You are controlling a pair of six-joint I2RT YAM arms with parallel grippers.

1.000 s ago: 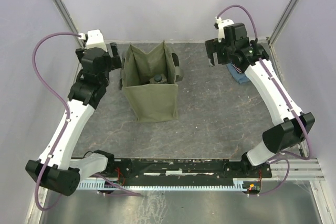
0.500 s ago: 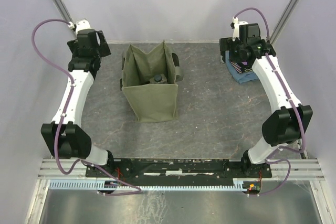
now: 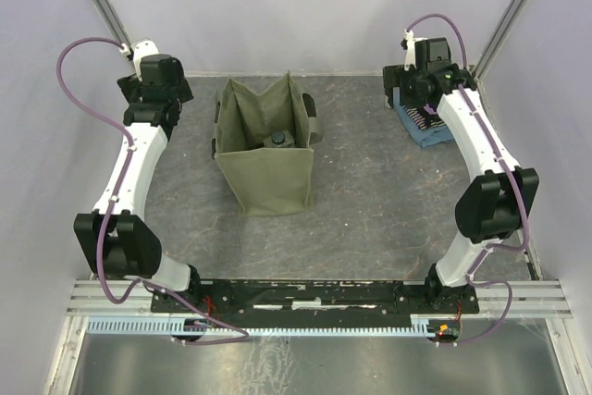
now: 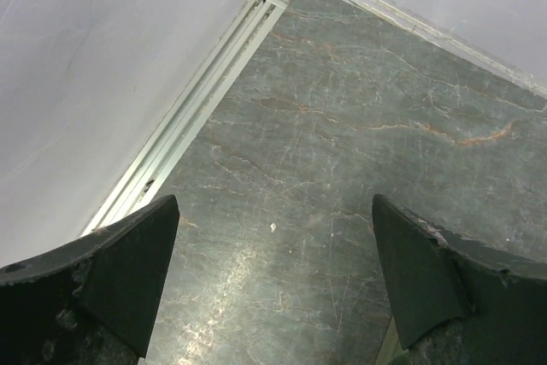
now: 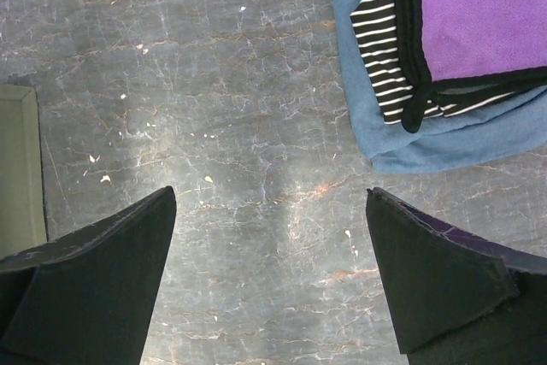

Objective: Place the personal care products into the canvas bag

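The olive canvas bag (image 3: 266, 159) stands open at the middle back of the table. Inside it the dark round cap of one personal care product (image 3: 277, 139) shows against the front wall; the rest of the bag's inside is in shadow. My left gripper (image 3: 158, 90) hangs over the back left corner, well left of the bag. Its fingers (image 4: 128, 271) stand open above bare table. My right gripper (image 3: 408, 90) is at the back right, beside the folded cloths. It is open too (image 5: 272, 271), with nothing between the fingers, and the bag's edge (image 5: 17, 168) shows at its left.
A stack of folded blue, striped and purple cloths (image 3: 424, 123) (image 5: 453, 49) lies at the back right near the wall. A metal wall rail (image 4: 197, 100) runs along the left corner. White walls close in the back and both sides.
My left arm has swung away from the bag's left side to the back left corner. The right arm has shifted a little right and back toward the cloths. Both grippers stayed open.
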